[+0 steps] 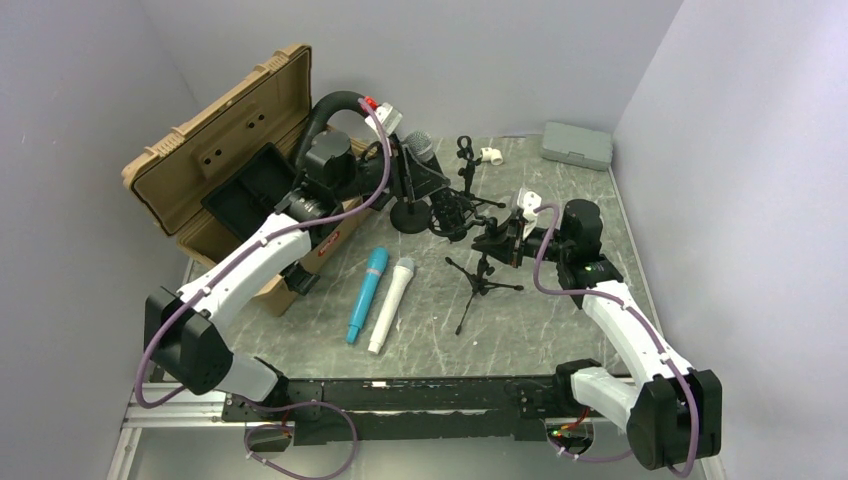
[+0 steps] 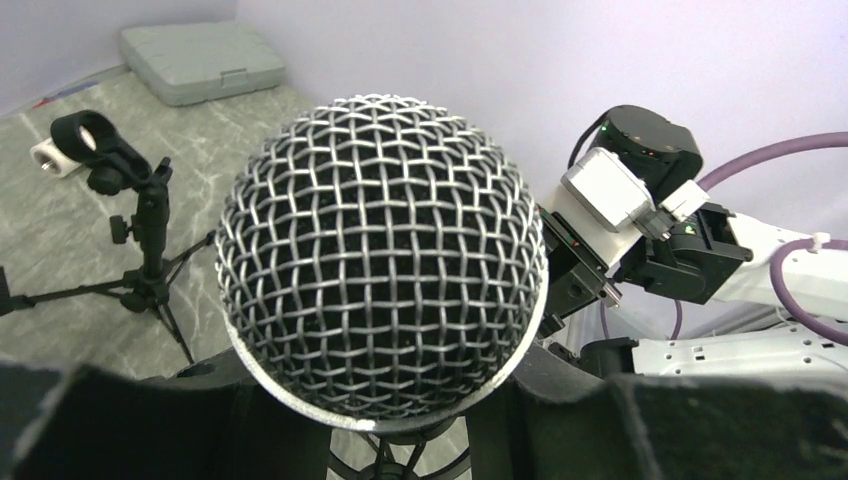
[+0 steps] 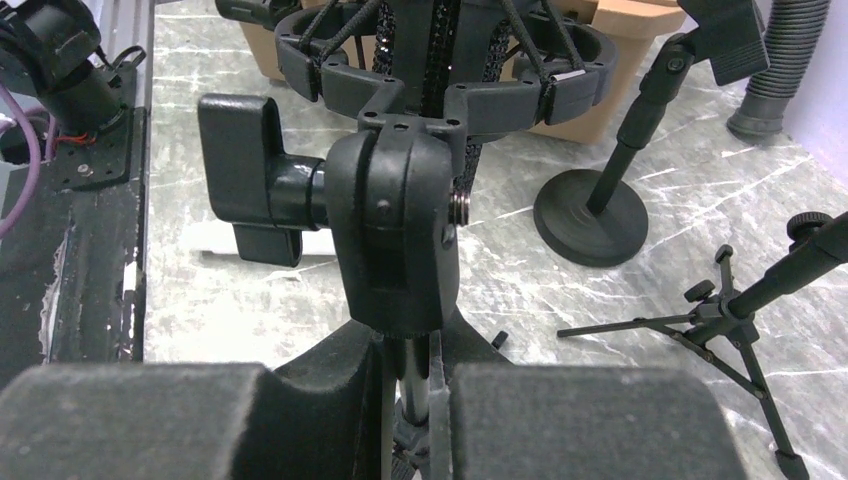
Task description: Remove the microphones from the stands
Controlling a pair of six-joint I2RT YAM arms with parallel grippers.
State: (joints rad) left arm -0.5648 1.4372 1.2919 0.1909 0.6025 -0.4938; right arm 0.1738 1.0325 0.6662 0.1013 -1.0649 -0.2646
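Mesh-headed microphone [image 2: 380, 260], seated in the stand [image 3: 390, 230], is gripped below its head by my left end effector [image 2: 400, 435]; my right end effector [image 3: 415, 425] pinches the stand's post [image 3: 405, 360]. I'd pull straight, stand braced.

Top camera is looking down from behind the arms [image 1: 250, 262], far off. Each wrist camera is looking close past its fingers [image 2: 130, 430]: left at the silver mesh-headed microphone [image 2: 380, 260], right at the black shock-mount stand [image 3: 395, 230]. All are sharing the grey marbled tabletop [image 1: 430, 335].
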